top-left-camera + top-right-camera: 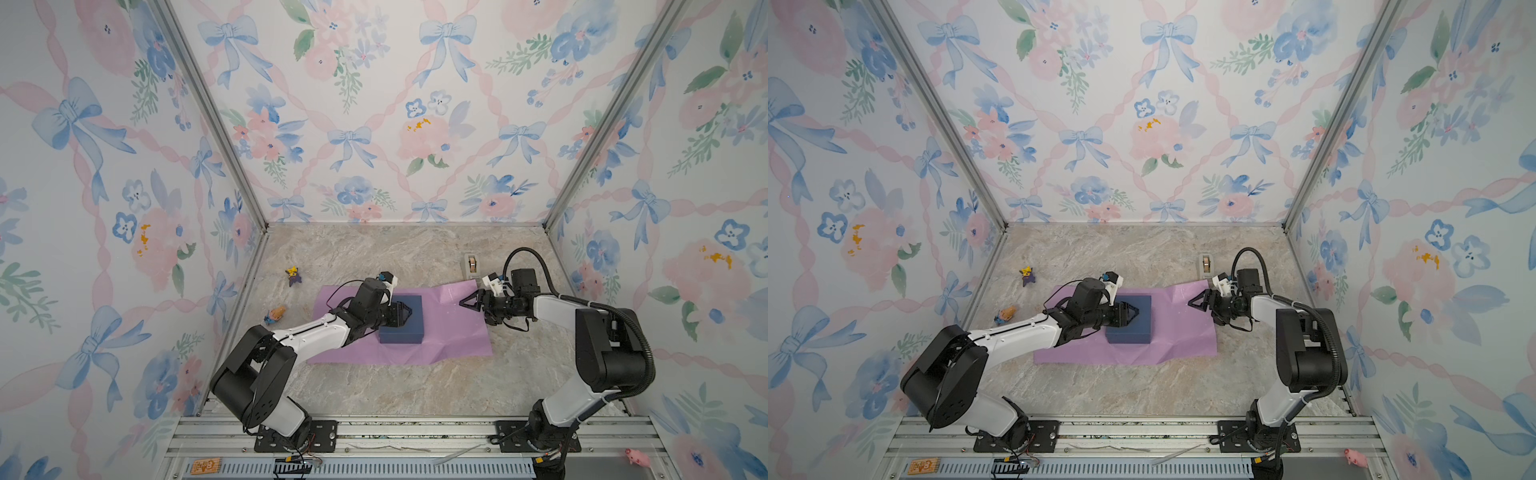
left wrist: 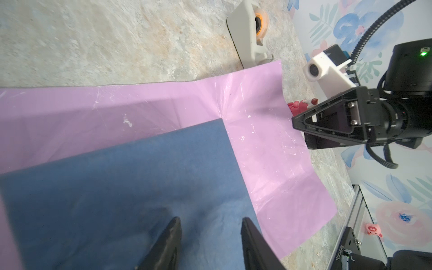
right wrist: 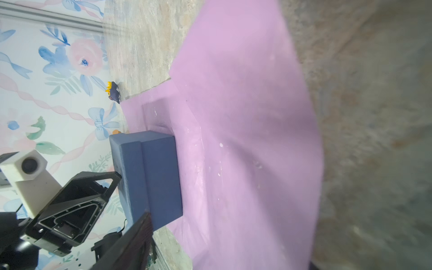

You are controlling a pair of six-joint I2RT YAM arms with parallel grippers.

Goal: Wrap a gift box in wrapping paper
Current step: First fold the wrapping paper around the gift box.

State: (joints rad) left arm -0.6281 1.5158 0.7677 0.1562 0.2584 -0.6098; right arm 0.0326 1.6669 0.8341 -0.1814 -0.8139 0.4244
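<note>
- Small navy-blue cardboard gift box (image 1: 415,309) resting mid-sheet on creased lilac wrapping paper (image 1: 449,332), flat on marbled counter (image 1: 415,386).
- Left fingers (image 2: 168,243) spread apart over box lid, grasping nothing.
- Right fingers (image 2: 332,134) parted above paper's right edge.

The gift box (image 1: 401,334) is plain navy blue; the wrapping paper (image 1: 451,336) shows lilac-purple with white scuff flecks; the table (image 1: 415,386) is marbled beige and grey; the walls (image 1: 374,104) carry blue bows, pink and blue flowers, green leaves and a pink ribbon lattice on white; the tape dispenser (image 1: 471,264) is grey-beige with an amber roll; one toy figure (image 1: 294,275) is purple and yellow; the toy pig (image 1: 638,457) is pink.
</note>
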